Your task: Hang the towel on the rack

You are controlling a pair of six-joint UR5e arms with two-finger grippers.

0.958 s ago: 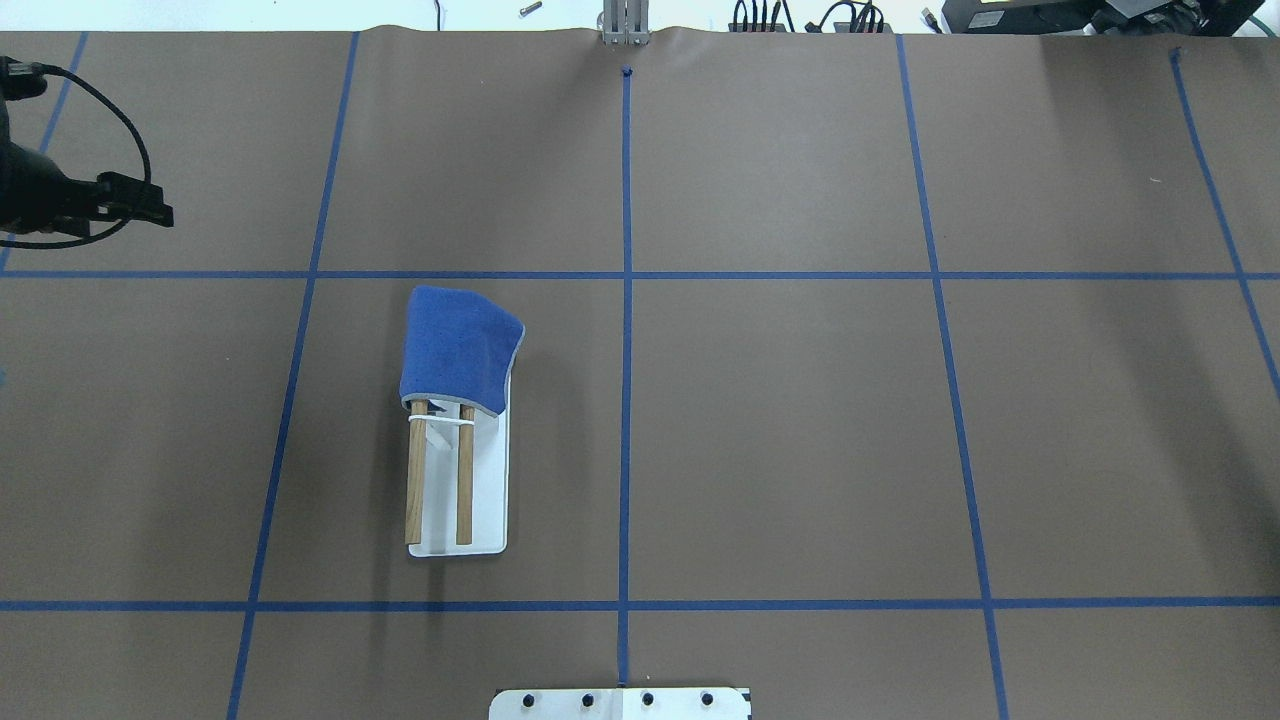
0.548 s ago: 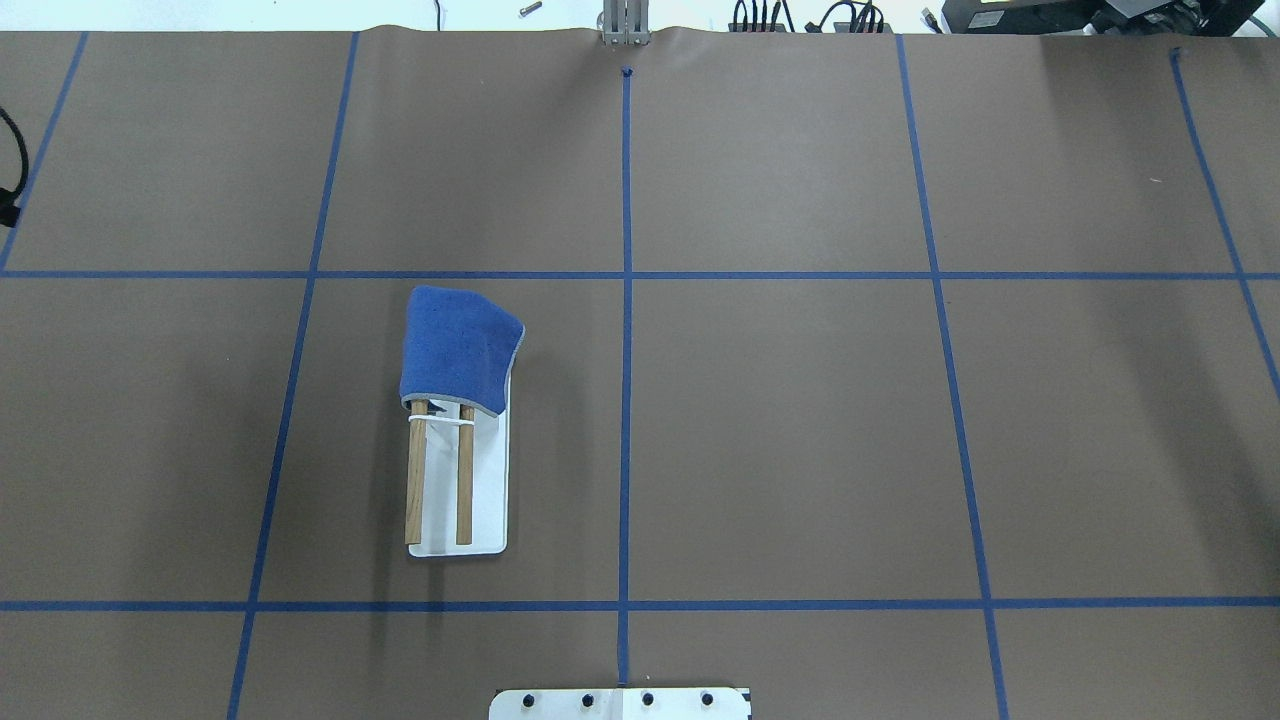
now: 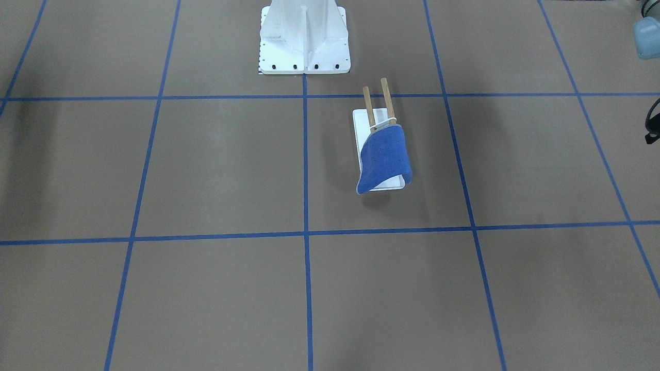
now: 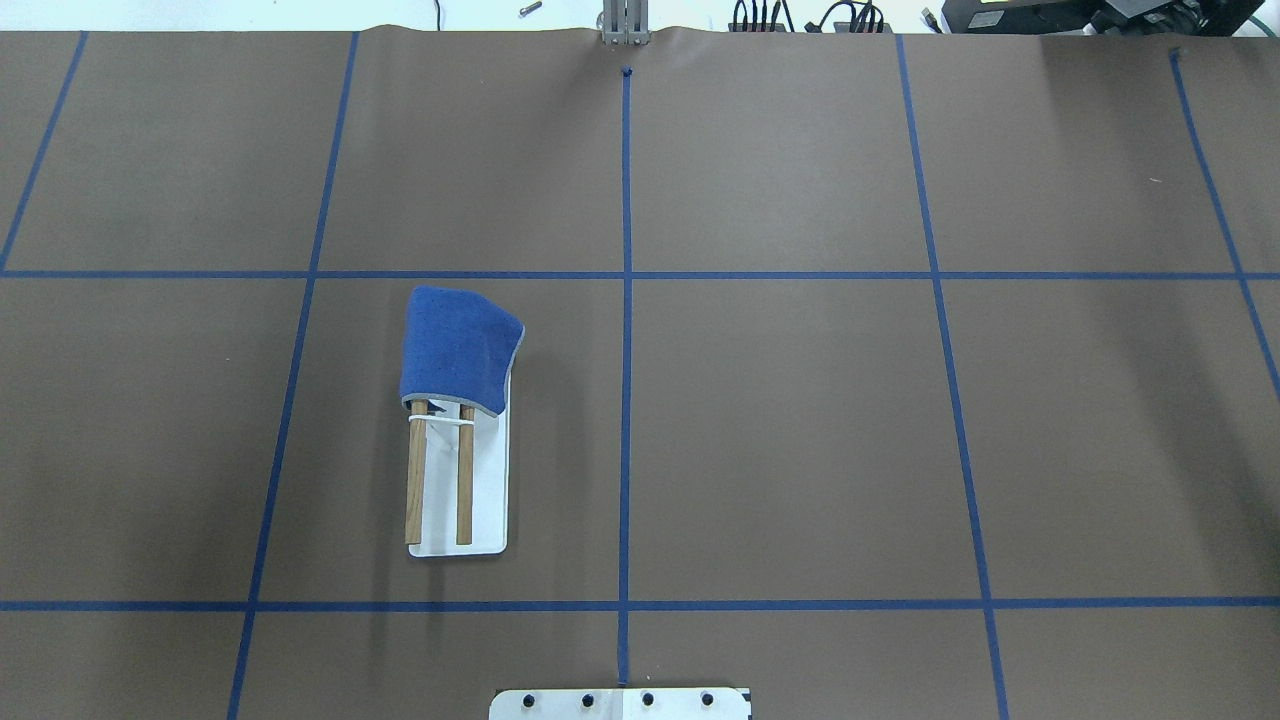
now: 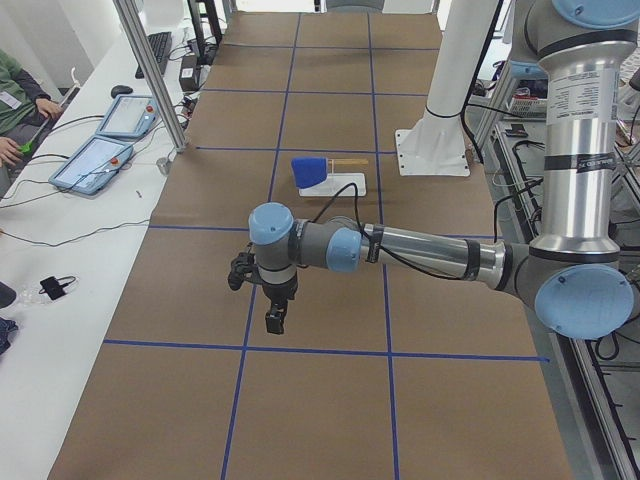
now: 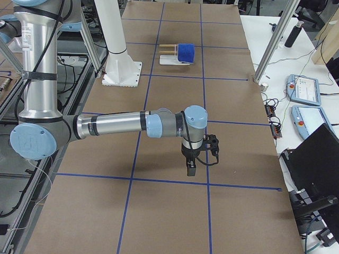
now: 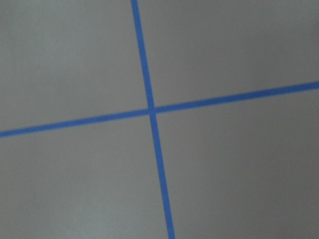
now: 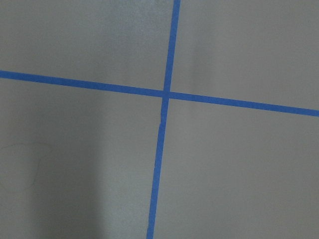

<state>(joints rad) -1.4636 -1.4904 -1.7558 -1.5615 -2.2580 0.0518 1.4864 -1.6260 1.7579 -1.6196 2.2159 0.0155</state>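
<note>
The royal-blue towel [image 4: 458, 350] lies draped over the far ends of the rack's two wooden dowels [image 4: 465, 480]. The rack's white base [image 4: 488, 500] sits left of the table's centre line. The towel [image 3: 385, 157] and rack [image 3: 359, 129] also show in the front view. My left gripper [image 5: 272, 318] hangs over a tape crossing, far from the rack, near the table's left end. My right gripper [image 6: 190, 168] hangs near the table's right end. Both show only in the side views, and both are open. The wrist views show only brown table and blue tape.
The large white bolted pedestal [image 3: 304, 41] stands at the robot's edge of the table. A side bench with tablets [image 5: 95, 160] and an aluminium post [image 5: 150, 70] lines the far edge. A person's hands [image 5: 20, 140] rest there.
My left arm, seen at the overhead view's left edge a second ago, has drawn out of that view. The towel and rack have not moved.
</note>
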